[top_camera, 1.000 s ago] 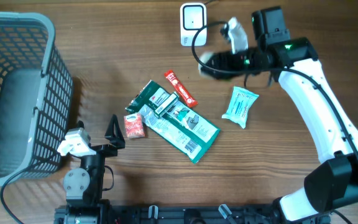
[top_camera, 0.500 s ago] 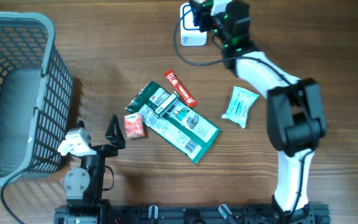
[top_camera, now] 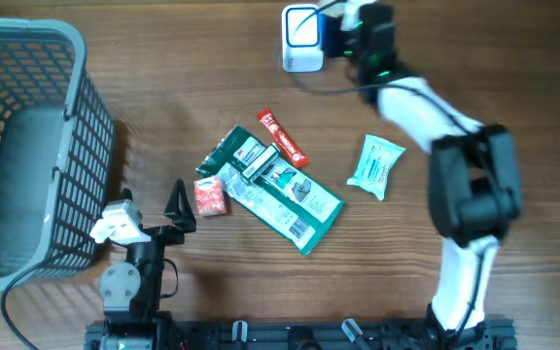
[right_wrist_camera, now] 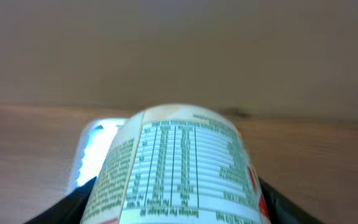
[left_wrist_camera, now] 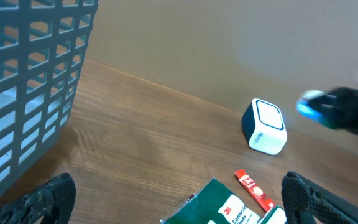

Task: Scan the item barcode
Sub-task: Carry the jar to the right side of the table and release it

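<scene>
The right gripper (right_wrist_camera: 178,210) pinches a round, smooth-sided canister (right_wrist_camera: 179,163), one dark finger on each flank. A paper-like label printed with a nutrition table wraps its curve and faces up at the wrist camera. The canister lies level above the wooden table (top_camera: 436,87), at the far edge, with its long axis pointing just right of the barcode scanner (top_camera: 301,39). Its front end is just beside the scanner's face; I cannot tell if they touch. The scanner is a small white box with rounded corners, and its window glows blue.

The right arm rises from the near right edge, bends at a dark elbow, and runs its white forearm up and left to the wrist, with the gripper aimed just right of the scanner.

The left gripper (left_wrist_camera: 176,186) sits low at the near left, its jaws spread wide and holding nothing, beside a grey plastic lattice basket (top_camera: 27,146). Mid-table lie a glossy green pouch (top_camera: 285,199), a thin red stick sachet (top_camera: 282,139), a small red packet (top_camera: 209,197) and a crinkled teal packet (top_camera: 375,165).
</scene>
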Robot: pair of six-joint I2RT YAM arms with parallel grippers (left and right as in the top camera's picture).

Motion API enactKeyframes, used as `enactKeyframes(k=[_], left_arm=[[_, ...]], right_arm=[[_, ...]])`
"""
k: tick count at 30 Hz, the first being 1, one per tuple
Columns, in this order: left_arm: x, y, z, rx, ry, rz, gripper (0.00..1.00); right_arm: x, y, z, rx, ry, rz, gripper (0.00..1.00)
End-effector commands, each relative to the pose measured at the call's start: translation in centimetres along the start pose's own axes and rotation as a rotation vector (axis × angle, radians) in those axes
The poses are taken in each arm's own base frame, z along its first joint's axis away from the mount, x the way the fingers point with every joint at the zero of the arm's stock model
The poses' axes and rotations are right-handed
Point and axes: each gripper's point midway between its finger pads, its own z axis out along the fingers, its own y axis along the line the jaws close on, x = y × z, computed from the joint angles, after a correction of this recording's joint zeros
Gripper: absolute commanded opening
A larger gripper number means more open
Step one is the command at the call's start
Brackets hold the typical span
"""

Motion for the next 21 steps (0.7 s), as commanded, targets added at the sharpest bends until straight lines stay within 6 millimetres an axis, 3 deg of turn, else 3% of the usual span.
enactKeyframes(k=[1,3,4,5,6,8,12,15,18,21], left_arm=[[0.1,-0.1,0.0,0.009,-0.002,0.012,1.00],[0.1,-0.1,0.0,0.009,-0.002,0.012,1.00],[0.1,-0.1,0.0,0.009,-0.002,0.012,1.00],[0.1,-0.1,0.0,0.009,-0.002,0.012,1.00],[0.1,-0.1,0.0,0.009,-0.002,0.012,1.00],[0.1,-0.1,0.0,0.009,-0.002,0.012,1.00],[0.1,-0.1,0.0,0.009,-0.002,0.012,1.00],[0.1,-0.1,0.0,0.009,-0.002,0.012,1.00],[0.1,-0.1,0.0,0.009,-0.002,0.012,1.00],[0.1,-0.1,0.0,0.009,-0.002,0.012,1.00]], right_arm=[[-7.3,-10.9,-7.2,0.191,-0.059,0.093,0.60],[-5.3,-18.6,-10.3,0.329,0.038,0.158,0.62],[-2.9,-23.7,-12.4,0.419,0.117,0.221,0.63],[-0.5,-27.4,-14.5,0.488,0.189,0.283,0.63],[1.9,-30.6,-16.8,0.551,0.256,0.346,0.63],[4.4,-34.4,-19.7,0.582,0.295,0.464,0.66],[7.5,-40.2,-24.4,0.592,0.235,0.786,0.68],[10.3,-43.2,-27.0,0.668,0.230,0.928,0.68],[14.6,-43.3,-28.0,0.689,0.338,1.024,0.71],[17.1,-41.4,-28.4,0.706,0.427,1.180,0.72]])
